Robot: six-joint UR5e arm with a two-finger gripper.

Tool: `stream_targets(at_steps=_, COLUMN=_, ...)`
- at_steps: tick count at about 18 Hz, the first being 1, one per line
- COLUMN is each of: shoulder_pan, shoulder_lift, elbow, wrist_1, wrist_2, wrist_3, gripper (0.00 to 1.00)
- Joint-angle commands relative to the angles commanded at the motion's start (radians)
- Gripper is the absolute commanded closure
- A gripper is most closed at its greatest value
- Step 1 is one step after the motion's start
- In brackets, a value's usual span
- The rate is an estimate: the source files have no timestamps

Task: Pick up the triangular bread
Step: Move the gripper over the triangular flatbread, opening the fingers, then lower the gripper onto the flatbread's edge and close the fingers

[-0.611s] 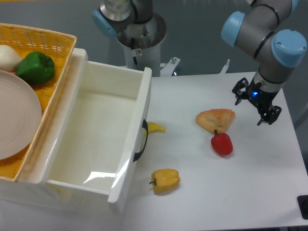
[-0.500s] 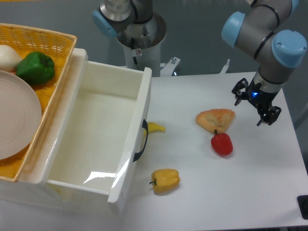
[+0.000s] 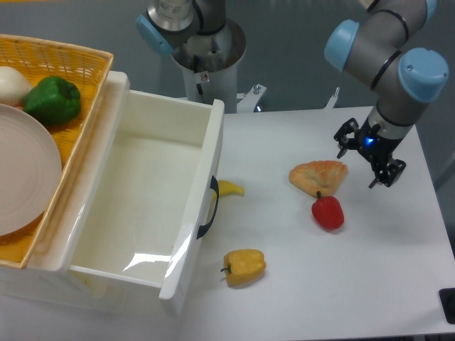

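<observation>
While the triangular bread (image 3: 319,176) lies flat on the white table (image 3: 370,284) — its lower edge touching the red pepper (image 3: 328,212) — we have our gripper (image 3: 365,156) hovering just to its right in the camera view, fingers spread and holding nothing. The bread's long axis runs roughly left to right, so we judge the next move a short shift leftward over it, then down, keeping clear of the pepper.
</observation>
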Motion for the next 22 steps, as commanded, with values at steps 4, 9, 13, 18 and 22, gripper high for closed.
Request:
stream_targets(at_steps=4, shoulder_pan=0.08, shoulder_lift=0.008, elbow=-0.089, wrist_1=0.006, wrist_2=-0.003, wrist_3=0.011, gripper=0.0)
stream_targets(at_steps=9, shoulder_pan=0.091, shoulder_lift=0.006, elbow=-0.129, wrist_1=0.003, wrist_2=0.002, wrist_3=0.022, gripper=0.0)
stream_targets(at_steps=13, shoulder_pan=0.086, shoulder_lift=-0.002, elbow=-0.149, wrist_1=0.011, wrist_2=-0.003, wrist_3=0.008, gripper=0.0)
stream_targets(at_steps=18, shoulder_pan=0.081, shoulder_lift=-0.02, elbow=-0.178, wrist_1=0.069, wrist_2=-0.003, wrist_3=0.006, gripper=0.06)
stream_targets(at_steps=22, shoulder_pan=0.081, shoulder_lift=-0.034, elbow=-0.203, wrist_1=0.13, wrist_2=-0.014, wrist_3=0.006, gripper=0.06)
